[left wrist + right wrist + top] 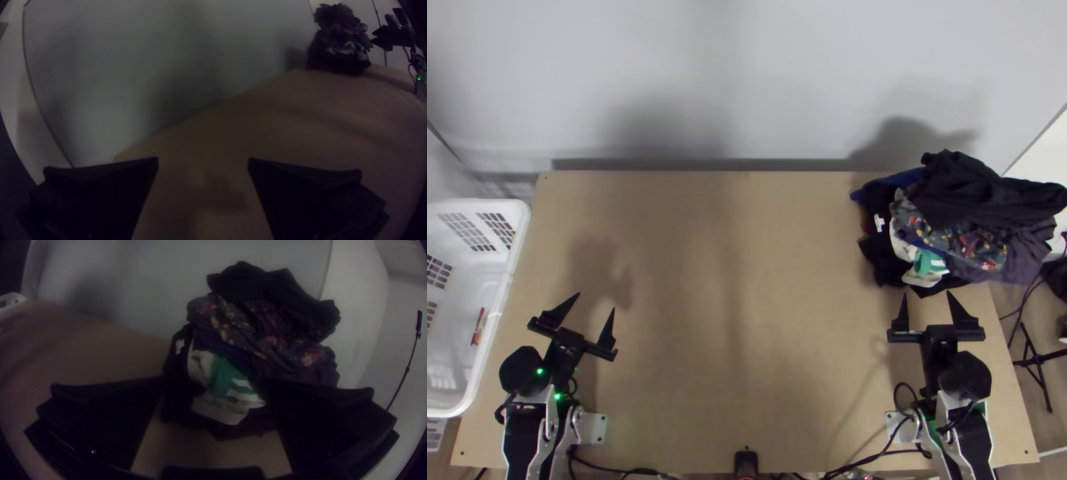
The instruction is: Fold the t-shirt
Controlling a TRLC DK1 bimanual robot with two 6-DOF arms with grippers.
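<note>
The light wooden table (747, 240) runs up to a shadowed grey panel (787, 72), a white basket (511, 256) at nine o'clock. At two o'clock, clothes (959, 240) lie bunched, dark, floral, green-and-white; which is the t-shirt I cannot tell. Left gripper (596, 302) at nine, right gripper (927, 294) at three, both spread wide

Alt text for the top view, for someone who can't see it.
A bunched pile of clothes lies on a wooden table, far right. The left gripper and right gripper are open and empty; a white basket stands left.
</note>
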